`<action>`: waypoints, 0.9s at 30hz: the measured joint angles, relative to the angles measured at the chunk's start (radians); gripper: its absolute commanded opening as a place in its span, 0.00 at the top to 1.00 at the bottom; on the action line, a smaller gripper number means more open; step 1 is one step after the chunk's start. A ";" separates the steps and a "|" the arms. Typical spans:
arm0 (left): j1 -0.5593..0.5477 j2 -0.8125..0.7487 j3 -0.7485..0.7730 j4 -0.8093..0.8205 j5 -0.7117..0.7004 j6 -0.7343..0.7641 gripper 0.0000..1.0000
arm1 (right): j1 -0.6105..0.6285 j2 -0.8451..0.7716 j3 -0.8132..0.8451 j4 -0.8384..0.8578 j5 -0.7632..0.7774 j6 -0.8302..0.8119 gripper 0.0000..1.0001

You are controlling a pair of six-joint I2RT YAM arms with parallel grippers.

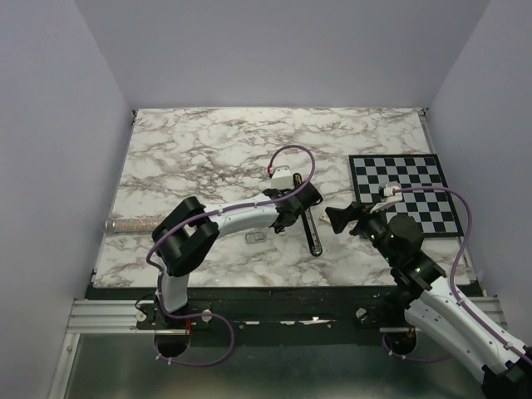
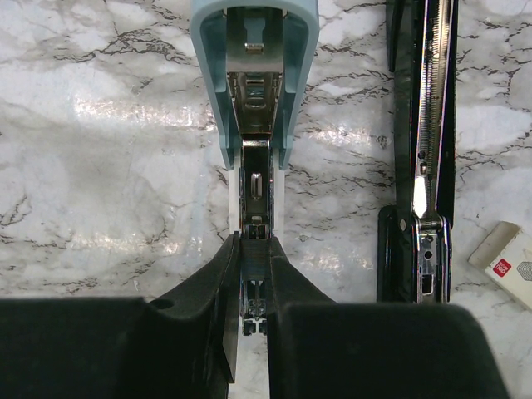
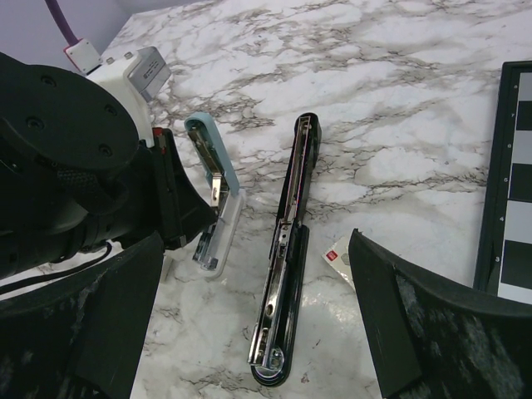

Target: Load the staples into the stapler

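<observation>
Near the bench's front edge, the black stapler [image 1: 312, 233] lies open flat. Your left claw [image 2: 253, 249] pinches a small blue stapler [image 2: 212, 66]; your right claw [image 3: 249, 316] is spread wide. Lay staples straight along the black one's shiny track [image 2: 432, 100].

White marble-patterned table top [image 1: 208, 150] with grey-brown veins, closed in on three sides by plain pale lilac-grey surfaces: left wall [image 1: 50, 125], back wall [image 1: 283, 50], right wall [image 1: 499, 91]; black-and-white chequered mat [image 1: 416, 170] lying flat at the right edge of the top; silvery slotted rail [image 1: 100, 316] along the near edge; dull metal sheet [image 1: 283, 374] below that; soft, even lighting, with bright patches of glare [image 2: 125, 112] on the marble in the left wrist view.
</observation>
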 measured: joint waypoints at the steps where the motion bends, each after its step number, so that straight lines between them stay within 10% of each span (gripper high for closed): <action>1: 0.000 0.001 0.000 0.000 0.000 0.000 0.88 | 0.000 0.000 0.000 0.000 0.000 0.000 0.00; 27: -0.009 0.012 0.017 -0.006 0.000 0.000 0.88 | 0.006 -0.006 0.000 0.000 0.004 -0.001 0.00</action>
